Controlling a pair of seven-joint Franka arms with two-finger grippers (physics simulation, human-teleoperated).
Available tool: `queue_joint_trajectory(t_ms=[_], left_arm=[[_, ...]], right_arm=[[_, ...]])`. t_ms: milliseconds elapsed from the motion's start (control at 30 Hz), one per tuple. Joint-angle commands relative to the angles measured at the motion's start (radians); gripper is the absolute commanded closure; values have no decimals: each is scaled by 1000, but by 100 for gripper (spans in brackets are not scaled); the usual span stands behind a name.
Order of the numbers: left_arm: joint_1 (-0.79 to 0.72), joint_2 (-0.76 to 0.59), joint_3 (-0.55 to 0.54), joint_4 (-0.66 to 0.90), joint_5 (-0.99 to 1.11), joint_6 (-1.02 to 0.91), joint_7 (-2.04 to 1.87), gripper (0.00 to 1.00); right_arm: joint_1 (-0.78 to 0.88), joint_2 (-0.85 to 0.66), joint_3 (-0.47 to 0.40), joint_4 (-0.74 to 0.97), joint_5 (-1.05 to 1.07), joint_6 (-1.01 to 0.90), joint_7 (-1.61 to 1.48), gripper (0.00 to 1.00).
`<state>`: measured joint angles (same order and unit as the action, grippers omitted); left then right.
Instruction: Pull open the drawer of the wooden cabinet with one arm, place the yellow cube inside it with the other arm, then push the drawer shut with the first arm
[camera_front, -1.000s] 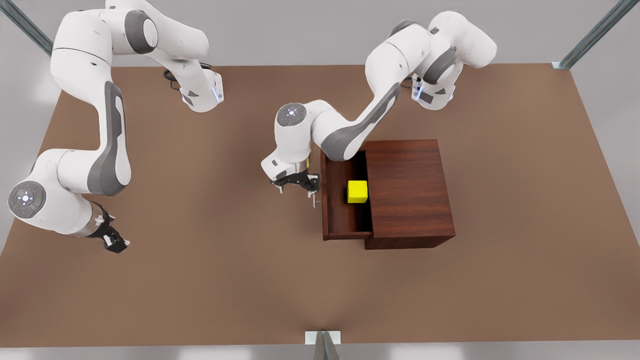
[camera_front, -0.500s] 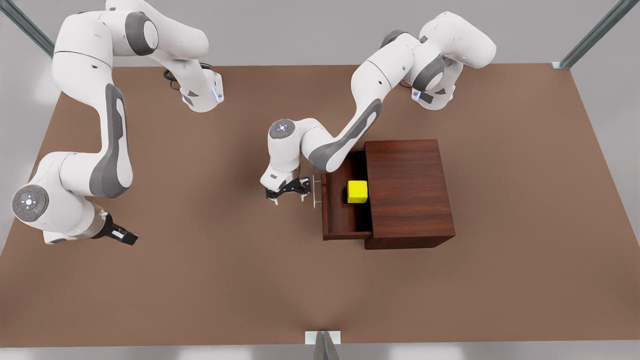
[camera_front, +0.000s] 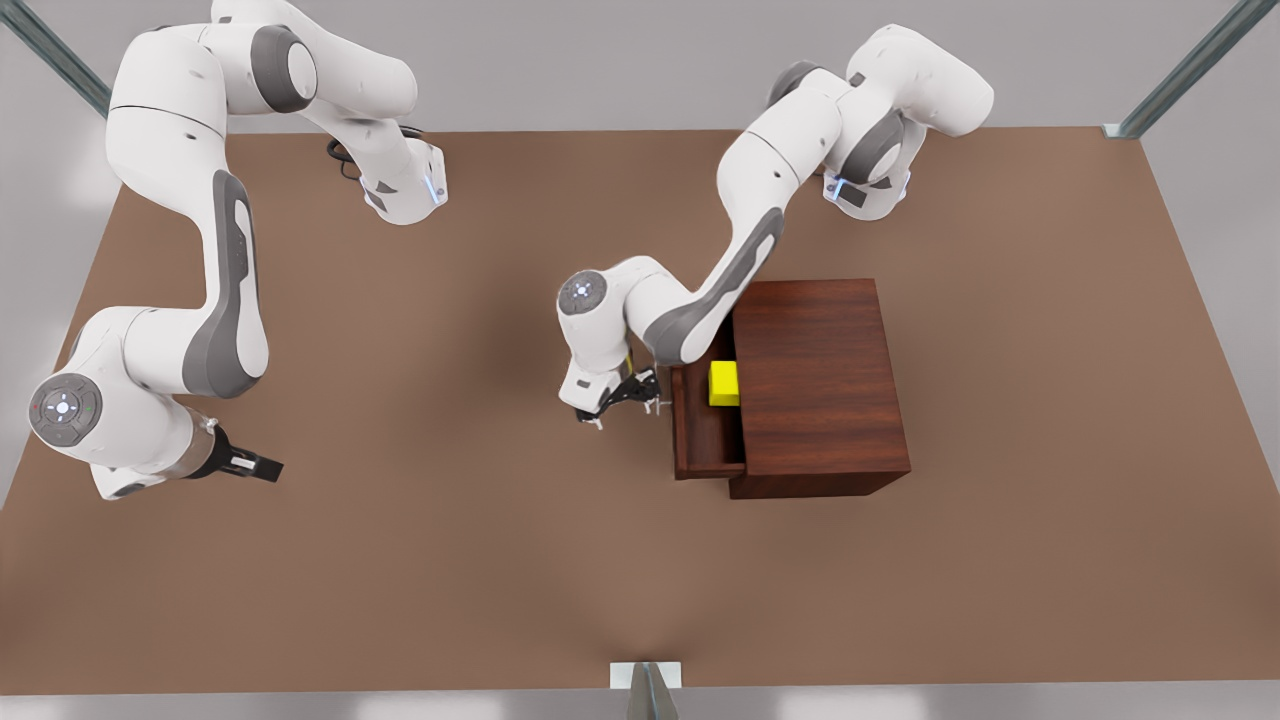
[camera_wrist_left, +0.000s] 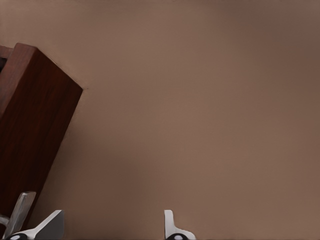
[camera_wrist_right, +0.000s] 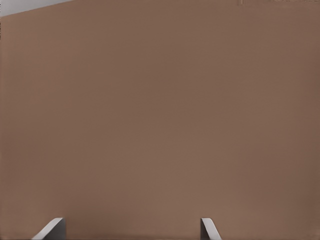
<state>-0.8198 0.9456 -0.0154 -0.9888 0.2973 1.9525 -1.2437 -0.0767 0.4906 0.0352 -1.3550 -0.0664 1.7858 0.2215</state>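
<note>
- The left arm reaches from the counter's (camera_front: 450, 580) far edge, elbow bent above the wooden cabinet (camera_front: 815, 385), wrist turned down in front of the drawer (camera_front: 705, 430).
- The left claw (camera_front: 628, 398) sits just beside the drawer's silver bar handle (camera_front: 660, 405); whether it touches cannot be told. In the left wrist view its fingers (camera_wrist_left: 50, 225) stand wide apart with nothing between them, the handle (camera_wrist_left: 17, 212) beside one of them and the drawer's front (camera_wrist_left: 35, 130) close by.
- The drawer stands partly out of the cabinet, toward the front view's left.
- The yellow cube (camera_front: 724, 384) rests inside the drawer, against the cabinet's front edge.
- The right arm waits at the front view's left, folded low, well apart from the cabinet. The right claw (camera_front: 250, 465) points across bare counter; its fingers (camera_wrist_right: 52, 227) are spread wide and empty.
- Open counter lies all around the cabinet.
</note>
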Motion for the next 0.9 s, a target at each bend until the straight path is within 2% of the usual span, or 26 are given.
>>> queue_joint_trajectory(t_ms=[0,267,867], left_arm=[[13,-4,0,-1,-3,-60,90,0],[91,-45,-1,-7,-41,-178,299,0],[172,-60,-3,-22,-43,-204,487,0]], right_arm=[[0,-1,0,1,0,0,-139,0],[0,-1,0,1,0,0,-139,0],[0,-1,0,4,0,0,-139,0]])
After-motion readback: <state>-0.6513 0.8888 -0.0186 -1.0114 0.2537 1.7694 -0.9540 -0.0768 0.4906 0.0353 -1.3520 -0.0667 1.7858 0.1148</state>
